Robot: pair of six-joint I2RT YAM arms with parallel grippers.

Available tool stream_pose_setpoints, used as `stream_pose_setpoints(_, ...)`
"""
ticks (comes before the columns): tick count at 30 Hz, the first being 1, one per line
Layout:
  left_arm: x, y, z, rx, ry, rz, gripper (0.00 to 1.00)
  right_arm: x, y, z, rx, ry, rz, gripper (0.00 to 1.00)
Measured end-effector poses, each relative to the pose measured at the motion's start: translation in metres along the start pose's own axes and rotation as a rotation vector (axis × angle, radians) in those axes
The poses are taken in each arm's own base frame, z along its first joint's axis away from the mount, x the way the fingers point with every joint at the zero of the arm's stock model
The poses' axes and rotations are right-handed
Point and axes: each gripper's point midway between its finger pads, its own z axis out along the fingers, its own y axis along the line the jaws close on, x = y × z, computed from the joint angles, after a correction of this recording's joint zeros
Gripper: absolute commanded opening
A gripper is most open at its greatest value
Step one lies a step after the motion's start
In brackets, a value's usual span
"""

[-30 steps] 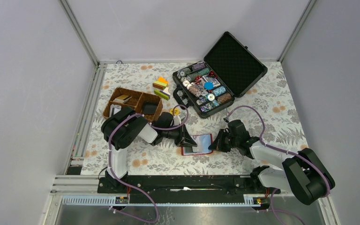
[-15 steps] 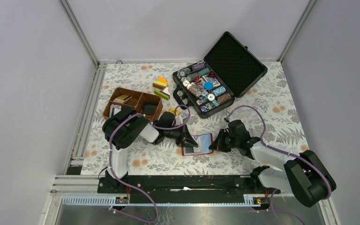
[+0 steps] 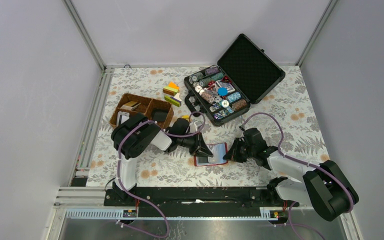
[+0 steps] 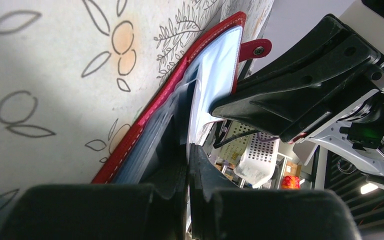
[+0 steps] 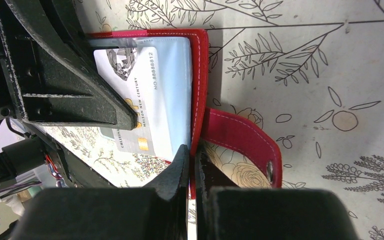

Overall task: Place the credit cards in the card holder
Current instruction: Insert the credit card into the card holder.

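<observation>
Card holder [image 3: 216,151] spread open
Left claw [image 4: 187,147] pinches whitish credit card [image 5: 145,95] at 9 o'clock; right claw [image 5: 192,150] grips 3 o'clock edge.

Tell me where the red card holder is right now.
Top view: the red card holder lies open between the left claw and right claw, on the near side of the black poker-chip case.

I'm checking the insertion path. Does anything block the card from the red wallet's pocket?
Nothing visible does. The left gripper holds the credit card against the card holder's blue inside; the right gripper pins its edge.
</observation>
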Motion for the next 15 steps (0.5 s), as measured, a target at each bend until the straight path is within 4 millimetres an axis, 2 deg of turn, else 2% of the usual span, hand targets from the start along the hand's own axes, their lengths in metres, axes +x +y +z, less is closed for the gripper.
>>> stream_pose_setpoints(2,0.000,0.000,0.001,-0.006,0.001,0.000,0.24,0.000,0.000,0.000,0.001,0.000,0.000,0.00)
stream_pose_setpoints(6,-0.004,-0.006,0.000,-0.024,-0.006,0.035,0.40,-0.001,0.001,-0.001,-0.002,-0.005,-0.002,0.00)
stream_pose_setpoints(15,-0.010,-0.017,-0.010,-0.140,-0.044,0.092,0.59,-0.004,0.004,-0.006,-0.012,-0.026,-0.022,0.00)
